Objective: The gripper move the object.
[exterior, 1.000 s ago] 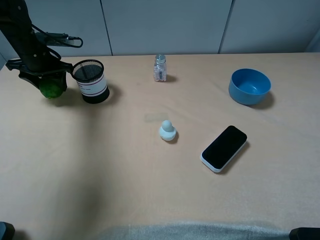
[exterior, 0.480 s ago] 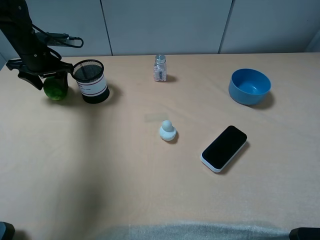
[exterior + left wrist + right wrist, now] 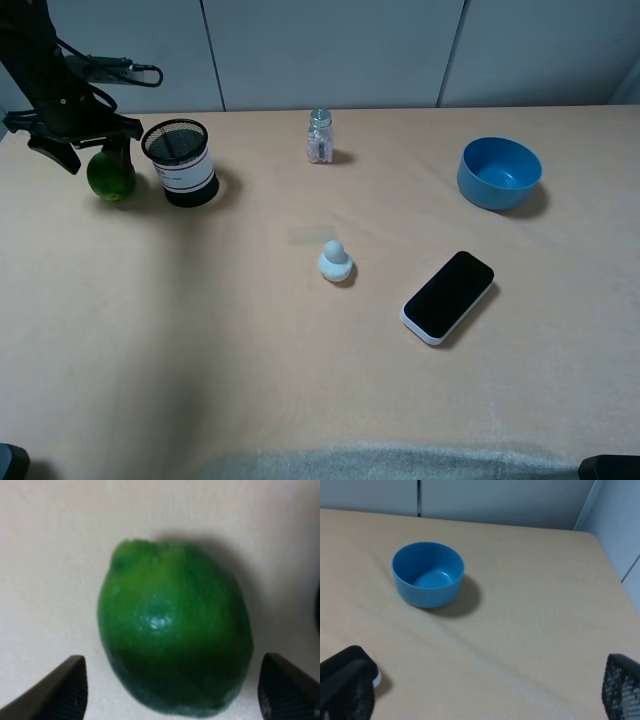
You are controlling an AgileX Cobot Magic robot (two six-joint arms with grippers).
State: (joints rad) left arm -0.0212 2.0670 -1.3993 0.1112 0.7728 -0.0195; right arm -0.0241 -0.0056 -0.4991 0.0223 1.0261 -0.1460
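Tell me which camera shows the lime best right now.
The left wrist view: the lime fills the frame, resting on the table between the open left gripper fingers. The exterior high view shows it small, beside the mesh cup. The right wrist view misses it.

High camera looks down on whole desk [image 3: 250, 380] from front edge, far back. Left wrist camera sits very near lime [image 3: 172, 630], looks straight down past claw [image 3: 172, 692] tips; same lime [image 3: 110, 176] shows small in high view. Right wrist camera looks slanted across desk at blue bowl [image 3: 428, 574]; high view shares bowl [image 3: 499, 172].
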